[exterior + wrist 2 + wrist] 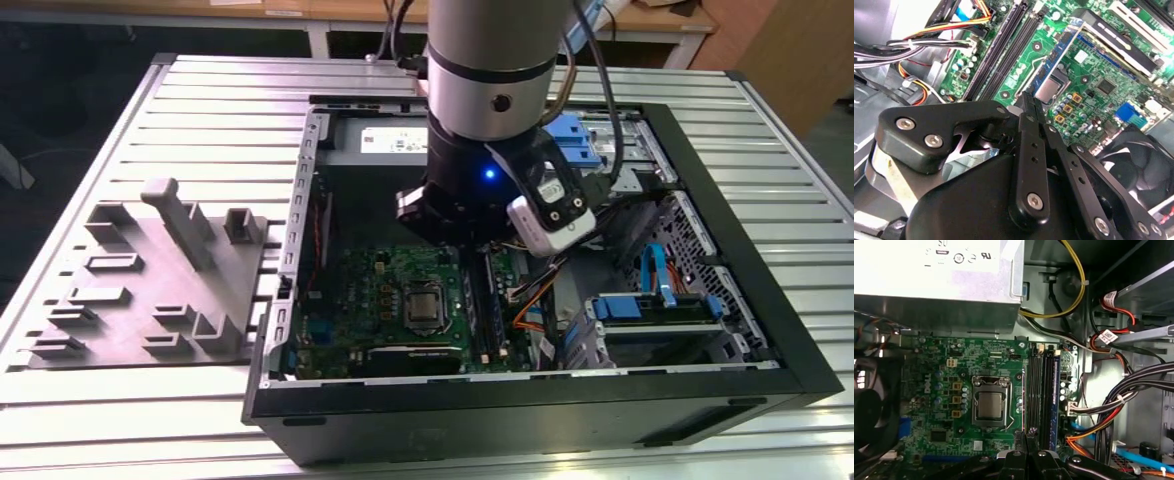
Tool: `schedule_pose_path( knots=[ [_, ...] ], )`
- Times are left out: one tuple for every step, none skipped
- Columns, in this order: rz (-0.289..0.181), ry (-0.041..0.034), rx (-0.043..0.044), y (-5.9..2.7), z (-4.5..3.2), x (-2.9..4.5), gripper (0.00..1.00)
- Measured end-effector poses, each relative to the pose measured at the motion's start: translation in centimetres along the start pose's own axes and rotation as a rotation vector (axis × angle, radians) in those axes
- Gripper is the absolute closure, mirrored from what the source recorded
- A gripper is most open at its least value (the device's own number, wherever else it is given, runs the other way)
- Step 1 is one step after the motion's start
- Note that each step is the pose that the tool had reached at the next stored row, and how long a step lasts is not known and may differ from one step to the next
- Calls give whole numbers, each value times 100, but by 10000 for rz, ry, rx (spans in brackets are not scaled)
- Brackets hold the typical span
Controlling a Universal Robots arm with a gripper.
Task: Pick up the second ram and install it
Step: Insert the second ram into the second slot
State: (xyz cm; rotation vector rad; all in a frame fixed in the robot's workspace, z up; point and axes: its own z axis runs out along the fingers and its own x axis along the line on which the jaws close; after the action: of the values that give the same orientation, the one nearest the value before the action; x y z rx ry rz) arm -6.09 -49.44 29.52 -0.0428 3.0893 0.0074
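Lying on its side on a ribbed metal table, an open black computer case is shown in the exterior view. A thick grey robot arm is positioned over the case and reaches down into it, with a white camera unit strapped near its wrist. On the table at the exterior view's left, just beside the case, a grey plastic tray with upright blocks is set. A large green motherboard is laid flat on the case floor, with a silver power supply box beyond it and bundled cables running alongside. The black gripper is held low over the board, at one end of the row of memory slots. In both wrist views its fingers are pressed together to a narrow point, and a thin memory stick is clamped between them. A square metal processor socket is seated near the board's middle. The second ram, a long thin dark stick, is held on edge above the board, stretching away from the fingertips.
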Motion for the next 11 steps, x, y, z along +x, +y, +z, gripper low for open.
schedule_pose_path(
  knots=[
    [-6,1,0,0,10,-7,89],
    [-11,1,0,0,20,-15,89],
    [-16,1,0,0,30,-24,89],
    [-19,2,-1,0,40,-34,89],
    [-23,3,-1,-1,50,-47,89],
    [-26,4,0,-1,59,-63,89],
    [-28,6,-1,-1,69,-77,89],
    [-29,8,-1,-1,78,-93,89],
    [-31,11,0,-1,85,-108,89],
    [-31,13,0,-1,93,-123,89],
    [-31,14,-1,0,101,-136,89]
  ],
)
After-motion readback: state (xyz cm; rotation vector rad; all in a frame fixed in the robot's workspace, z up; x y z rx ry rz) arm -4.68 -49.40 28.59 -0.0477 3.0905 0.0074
